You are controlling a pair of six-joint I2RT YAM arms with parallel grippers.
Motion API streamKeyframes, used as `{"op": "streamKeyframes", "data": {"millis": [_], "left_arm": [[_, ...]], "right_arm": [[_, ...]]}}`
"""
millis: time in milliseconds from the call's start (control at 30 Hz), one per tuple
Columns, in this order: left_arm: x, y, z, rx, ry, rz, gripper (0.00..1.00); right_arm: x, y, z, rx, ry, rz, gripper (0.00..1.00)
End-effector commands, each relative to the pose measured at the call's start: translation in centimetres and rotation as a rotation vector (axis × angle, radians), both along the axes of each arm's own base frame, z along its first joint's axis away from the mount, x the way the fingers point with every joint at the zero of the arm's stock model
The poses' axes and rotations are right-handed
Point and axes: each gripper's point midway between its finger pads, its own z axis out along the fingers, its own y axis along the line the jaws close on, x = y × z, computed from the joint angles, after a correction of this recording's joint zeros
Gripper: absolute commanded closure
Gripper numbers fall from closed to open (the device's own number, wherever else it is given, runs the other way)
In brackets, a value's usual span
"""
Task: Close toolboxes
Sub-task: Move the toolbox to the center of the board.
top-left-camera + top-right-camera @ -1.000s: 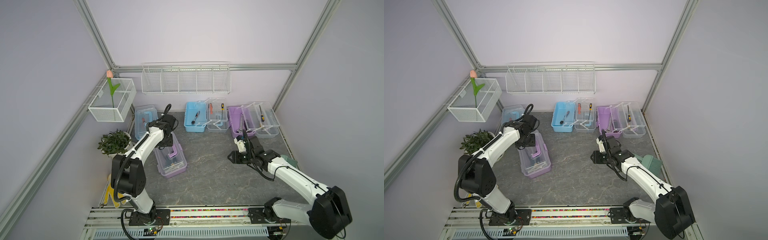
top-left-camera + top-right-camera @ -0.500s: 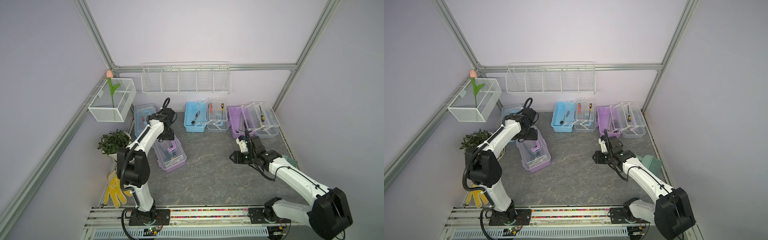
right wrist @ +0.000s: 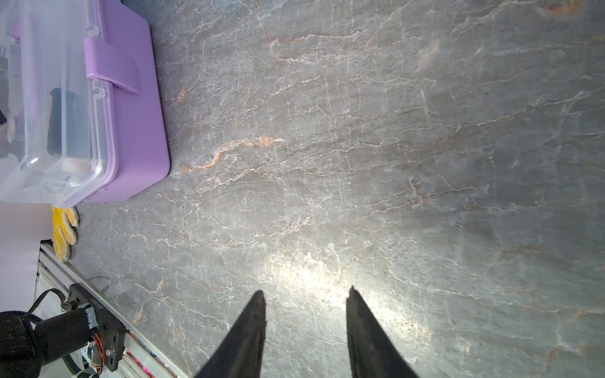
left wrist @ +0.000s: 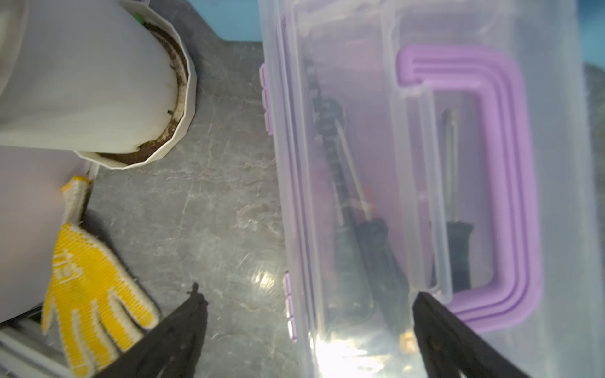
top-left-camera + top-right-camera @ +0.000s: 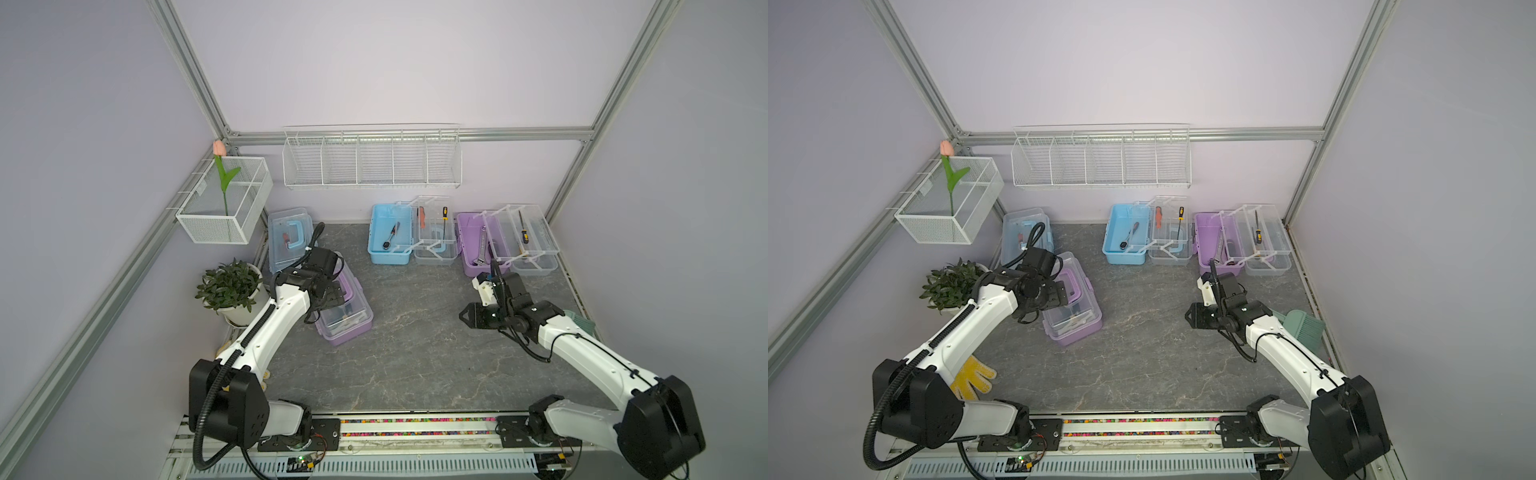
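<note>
Purple-based, clear-lidded, the shut purple toolbox (image 5: 351,318) lies left of centre. The left gripper (image 4: 309,294) hangs over its lid, fingers spread wide, holding nothing. A shut blue toolbox (image 5: 291,232) sits far left. An open blue toolbox (image 5: 390,241) and an open purple toolbox (image 5: 471,237) line the far edge. The right gripper (image 3: 306,291), part open and empty, is over bare table (image 5: 415,353). A potted plant (image 5: 230,284) and a yellow glove (image 5: 973,376) crowd the left edge.

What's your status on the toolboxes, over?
Left gripper open over closed purple toolbox. Right gripper open, empty. At back: open blue toolbox, open purple toolbox. Nothing blocking.
</note>
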Motion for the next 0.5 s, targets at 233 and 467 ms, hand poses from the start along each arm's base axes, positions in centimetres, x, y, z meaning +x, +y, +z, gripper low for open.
{"op": "streamKeyframes", "data": {"millis": [233, 467], "left_arm": [[1.9, -0.3, -1.8, -0.08, -0.009, 0.078, 0.01], [1.4, -0.1, -3.7, -0.062, 0.054, 0.069, 0.03]], "right_arm": [[-0.9, -0.3, -0.3, -0.005, 0.003, 0.021, 0.57], [-0.8, -0.6, -0.4, -0.013, 0.0, 0.017, 0.57]]}}
